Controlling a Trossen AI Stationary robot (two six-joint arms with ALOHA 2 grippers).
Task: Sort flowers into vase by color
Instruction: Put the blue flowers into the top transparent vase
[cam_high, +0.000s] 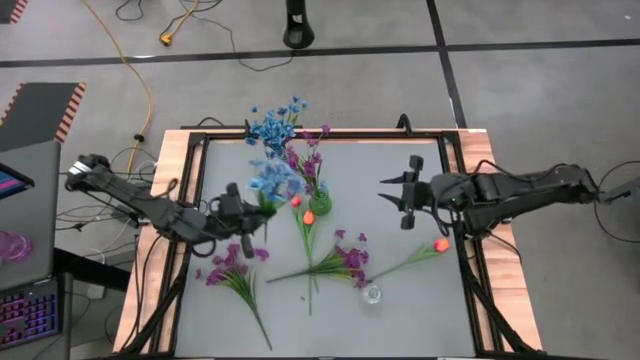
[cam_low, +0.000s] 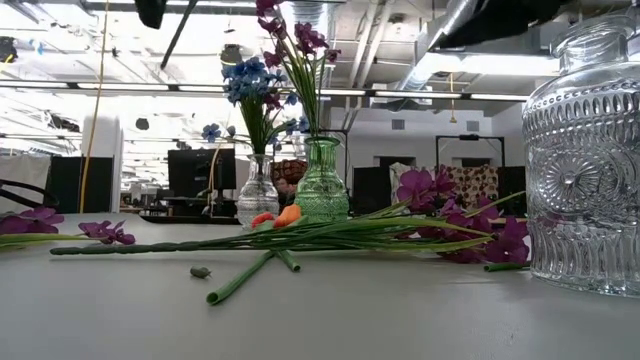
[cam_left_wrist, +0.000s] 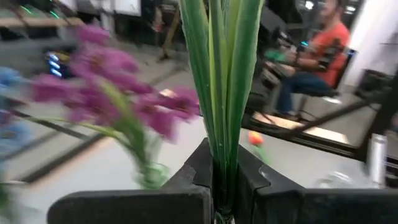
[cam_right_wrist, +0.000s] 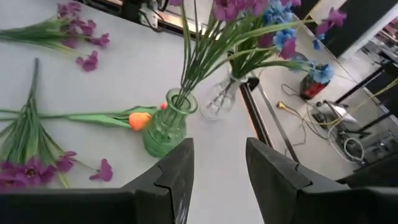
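Observation:
My left gripper (cam_high: 252, 208) is shut on a blue flower sprig (cam_high: 275, 180), held above the table just left of the green vase (cam_high: 318, 197), which holds purple flowers (cam_high: 305, 155). Behind it a small clear vase (cam_low: 258, 195) holds blue flowers (cam_high: 272, 125). My right gripper (cam_high: 400, 192) hangs open over the table's right part, with nothing between its fingers. Loose purple sprigs (cam_high: 232, 268) (cam_high: 345, 262) and orange tulips (cam_high: 308, 214) (cam_high: 441, 244) lie flat on the table. My left gripper pinches the sprig's bundled green stems and leaves (cam_left_wrist: 221, 143) between its two fingers. It comes in level from the table's left. The blue head (cam_high: 275, 180) stands out beyond the fingers toward the far right, and the sprig is lifted clear of the table.
A large clear cut-glass vase (cam_high: 372, 293) stands near the front edge, right of centre. A black frame (cam_high: 455, 150) rims the table. A small scrap (cam_low: 200, 271) lies on the table. A person in an orange top (cam_left_wrist: 317, 50) sits beyond the table.

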